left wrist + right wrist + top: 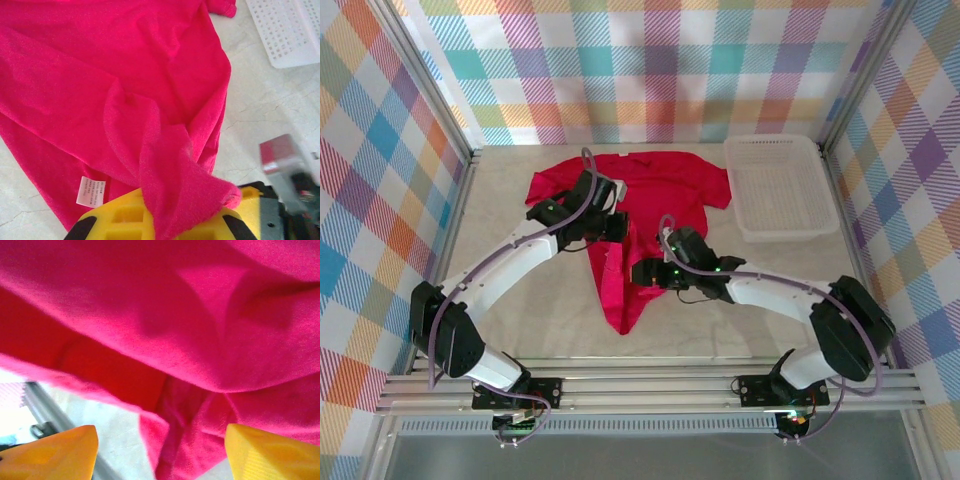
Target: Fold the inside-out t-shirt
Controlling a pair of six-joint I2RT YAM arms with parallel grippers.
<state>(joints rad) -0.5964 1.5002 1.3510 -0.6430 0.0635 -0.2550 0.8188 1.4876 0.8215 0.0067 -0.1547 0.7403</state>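
Checked cloth walls (640, 60) are ringing a pale marbled table (520, 320), and a white basket (780, 185) is sitting at its far right. Left of that basket the inside-out t-shirt (665, 185) is lying spread, its body trailing toward my bases in a narrowing strip.

I am reaching my left arm (510, 270) up from the near left, elbow bent. My left claw (610, 225) is pinching shut on a raised fold of the red cloth, left of the basket. The fold is draping over my yellow fingers (115, 220), with the white tag (91, 191) just beside them.

My right arm (770, 292) is stretching low from the near right, nearer to me than the basket. My right claw (645, 272) is holding its jaws wide apart at a bunched hem, and the cloth is hanging loose between the fingertips (55, 450), unsqueezed.
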